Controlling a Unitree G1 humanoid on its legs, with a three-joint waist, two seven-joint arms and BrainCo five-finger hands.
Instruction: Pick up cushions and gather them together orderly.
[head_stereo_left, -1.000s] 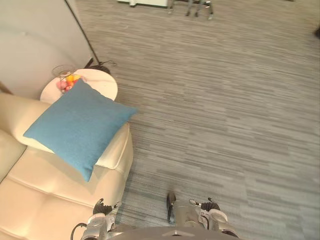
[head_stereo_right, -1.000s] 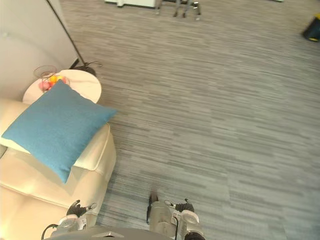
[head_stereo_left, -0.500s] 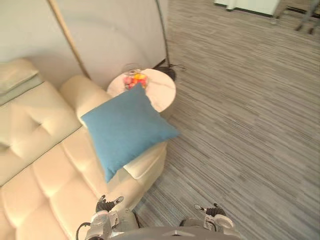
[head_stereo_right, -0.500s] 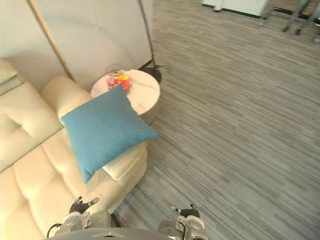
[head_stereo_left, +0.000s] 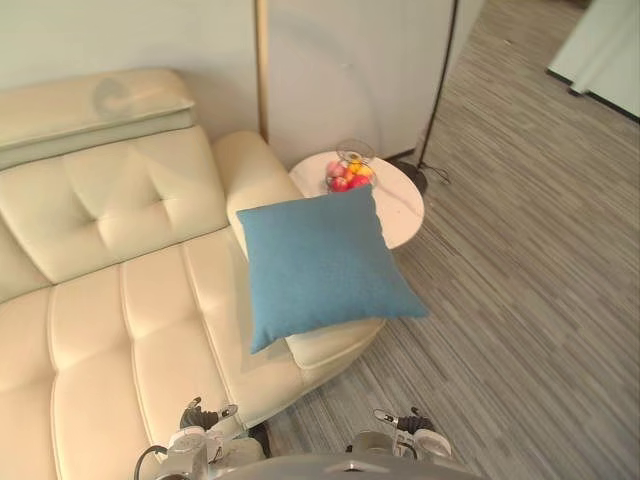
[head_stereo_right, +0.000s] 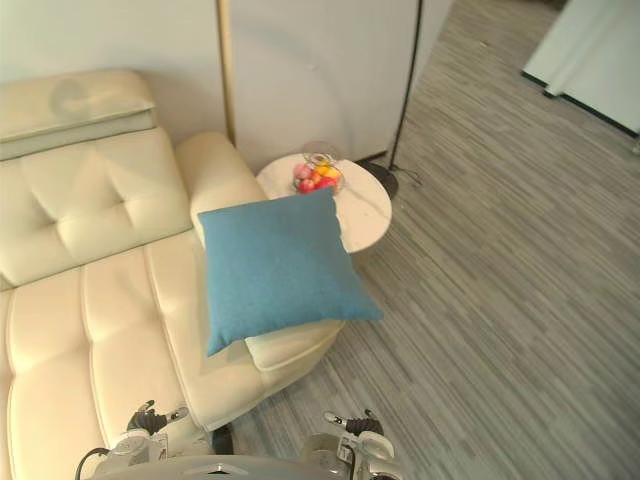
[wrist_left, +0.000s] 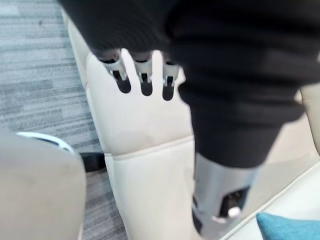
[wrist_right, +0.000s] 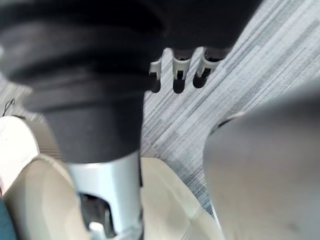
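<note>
The blue cushion (head_stereo_left: 320, 265) lies near the middle of the head view. It is propped across the front end of the armrest (head_stereo_left: 250, 170) of the cream sofa (head_stereo_left: 120, 300). Its 5 o'clock corner juts past the arm over the grey carpet (head_stereo_left: 520, 300), and its 7 o'clock corner dips toward the seat. It seems to sit there by its own weight, tilted because the rounded arm gives it no flat bed. A nudge could probably tip it off either way.

At 1 o'clock from the cushion stands a small round side table (head_stereo_left: 400, 205) carrying a glass bowl of fruit (head_stereo_left: 348, 172). The cushion's top corner touches or overlaps the bowl's near side, and I cannot tell which. A thin lamp pole (head_stereo_left: 440, 90) rises beyond.

The left hand (wrist_left: 145, 80) hangs low beside the sofa's front, fingers loose and empty. A blue corner of the cushion (wrist_left: 290, 227) shows well apart from it. The right hand (wrist_right: 176, 70) hangs over the carpet, fingers likewise relaxed and holding nothing. Judging by this, no pick-up has begun.

The sofa runs out of view at 9 and 7 o'clock, so any further cushions there cannot be made out. The armrest's front end is hidden under the cushion.
</note>
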